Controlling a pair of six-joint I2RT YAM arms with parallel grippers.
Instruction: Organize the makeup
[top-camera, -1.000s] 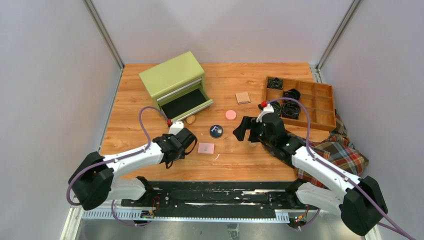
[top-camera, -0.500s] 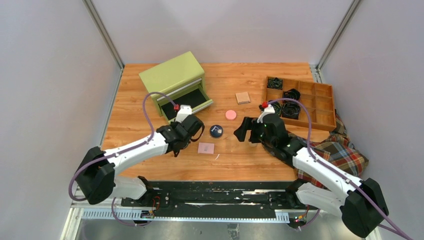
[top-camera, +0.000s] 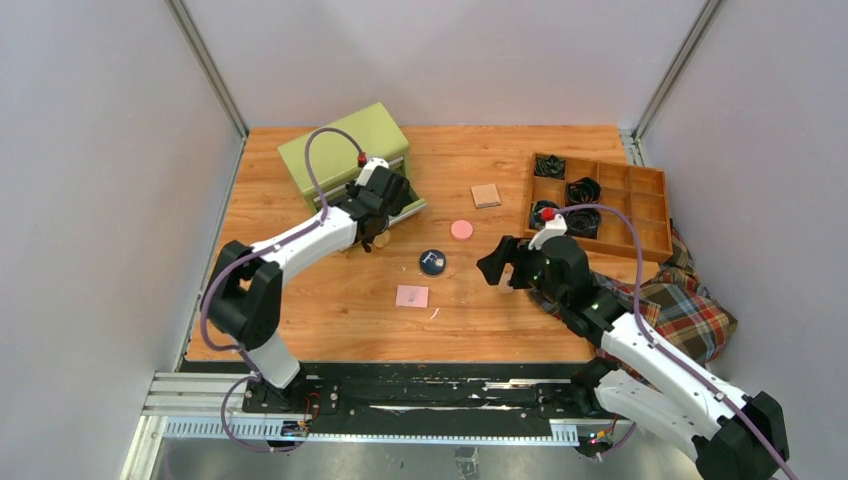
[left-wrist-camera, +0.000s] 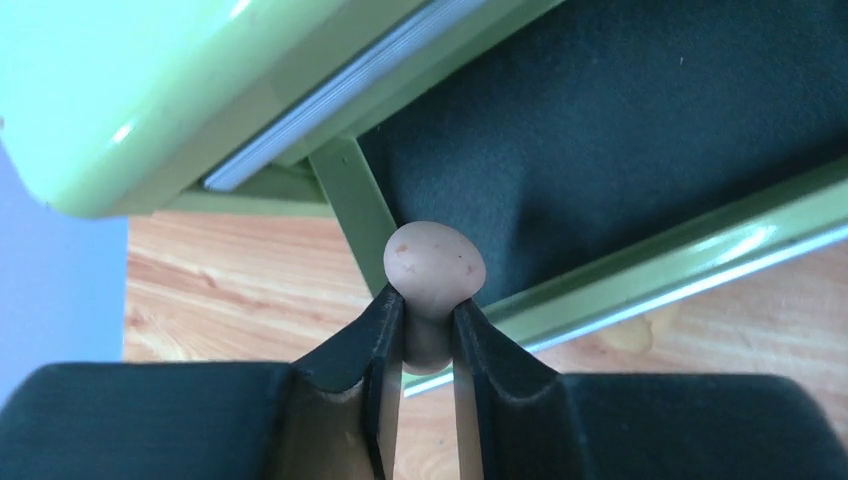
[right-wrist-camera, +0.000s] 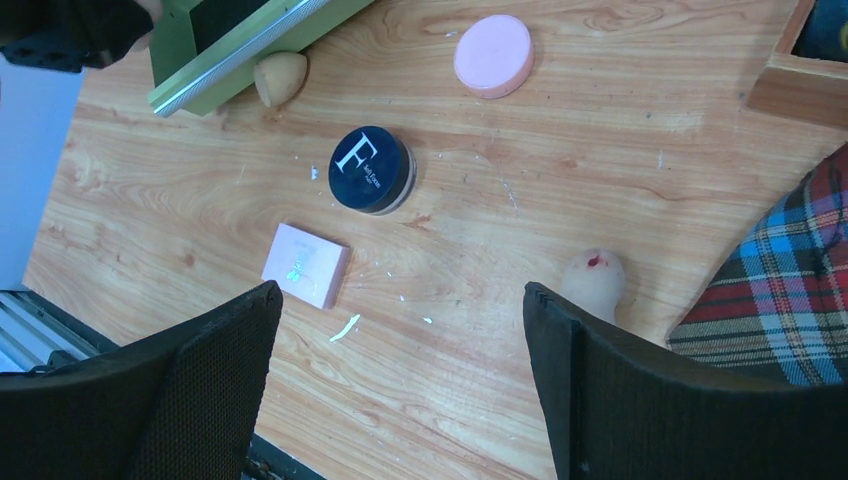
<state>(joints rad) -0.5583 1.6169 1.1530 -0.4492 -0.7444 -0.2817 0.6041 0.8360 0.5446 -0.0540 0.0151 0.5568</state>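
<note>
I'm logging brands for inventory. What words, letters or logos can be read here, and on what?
"F": large white letter on the lid of the navy round compact.
Small white lines beside that F: too small to read.
Silvery mark on the pink square pad: too blurred to read.
No other text shows.

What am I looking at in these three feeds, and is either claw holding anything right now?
Two robot arms are bolted at the near edge of a table. The wide picture comes from a fixed camera above and behind them. The other two come from a camera on each wrist, looking past its own fingers. The left gripper is shut on a tan sponge at the edge of the open green drawer. The right gripper is open and empty above the table. Lying loose: a navy compact, a pink disc, a pink square pad, a tan square, a second sponge by the drawer and a third sponge near the plaid cloth. A wooden tray holds black bands.
</note>
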